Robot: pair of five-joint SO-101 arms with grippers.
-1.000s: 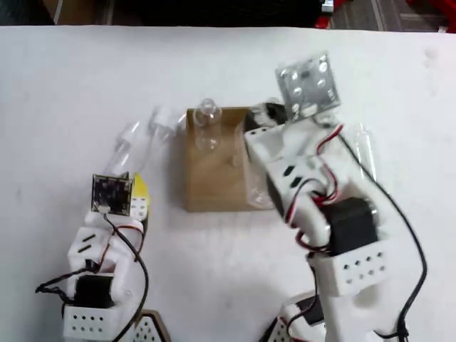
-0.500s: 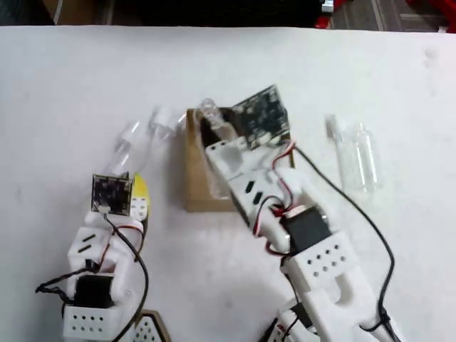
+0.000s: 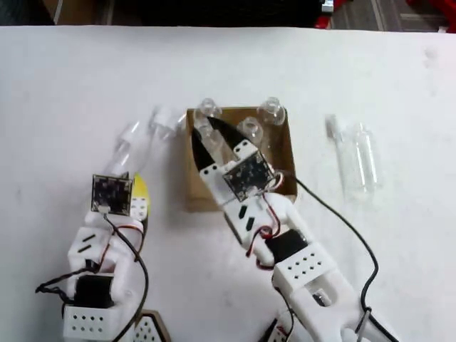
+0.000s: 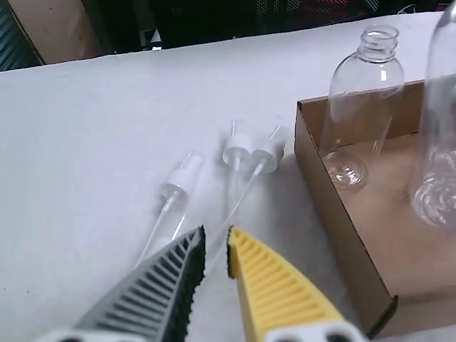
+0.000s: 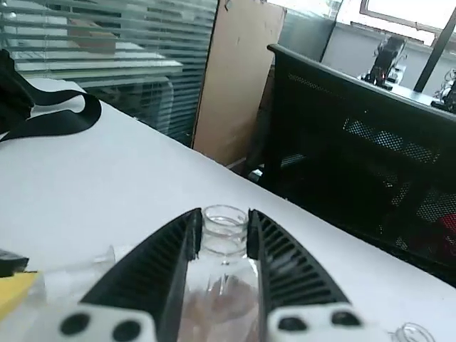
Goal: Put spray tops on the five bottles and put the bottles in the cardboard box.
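The cardboard box [image 3: 281, 153] sits mid-table. My right gripper [image 3: 211, 140] hangs over its left part, shut on the neck of a clear, topless bottle [image 5: 225, 222] that stands upright between the black fingers [image 5: 153, 267]. Three more open bottles stand in the box, at its back left corner [image 3: 207, 108], its back right corner [image 3: 271, 109] and its middle [image 3: 249, 129]. Another bottle [image 3: 363, 160] lies on the table to the right, a spray top [image 3: 332, 127] beside it. My left gripper [image 4: 215, 249] is slightly open and holds nothing, just short of three spray tops [image 4: 182, 174] [image 4: 237, 148] [image 4: 271, 151] left of the box [image 4: 335, 206].
The white table [image 3: 85, 78] spreads wide behind and to the left of the box. The right arm's body [image 3: 299, 263] reaches in from the front edge. A black chair and window blinds stand beyond the table in the right wrist view.
The right arm swung left across the box and its wrist turned; its gripper now stands over the box's left side with the bottle. The left arm kept still.
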